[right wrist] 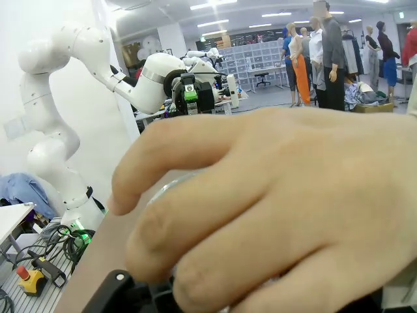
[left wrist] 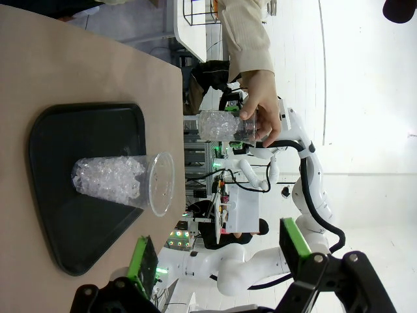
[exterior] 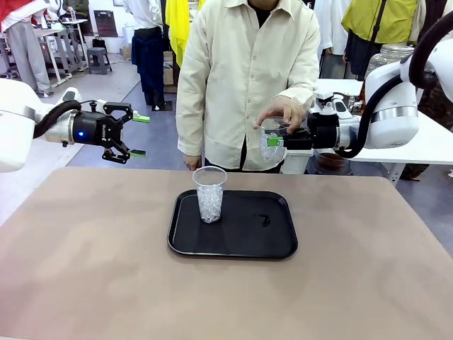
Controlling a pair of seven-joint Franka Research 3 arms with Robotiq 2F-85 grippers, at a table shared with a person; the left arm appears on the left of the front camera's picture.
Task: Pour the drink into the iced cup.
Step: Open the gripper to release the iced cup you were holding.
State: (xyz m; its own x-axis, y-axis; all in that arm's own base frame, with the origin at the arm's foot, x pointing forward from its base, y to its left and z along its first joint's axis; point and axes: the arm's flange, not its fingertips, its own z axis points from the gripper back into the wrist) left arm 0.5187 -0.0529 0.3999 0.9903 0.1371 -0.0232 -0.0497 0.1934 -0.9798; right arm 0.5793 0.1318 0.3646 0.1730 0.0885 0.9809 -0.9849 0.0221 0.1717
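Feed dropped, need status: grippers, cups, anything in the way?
Left gripper open, raised left of black tray. Right gripper shut on small clear plastic cup, person's hand on top. Ice-filled clear cup upright on tray.

Bright, even indoor light: ceiling strips point(right wrist: 218, 23) glow overhead, soft shadows on the table point(exterior: 99, 276), person's hand point(right wrist: 273, 215) looms blurred up close.

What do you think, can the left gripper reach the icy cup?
Probably yes. The left gripper is open, and nothing stands between it and the cup, upright on the tray's left side.
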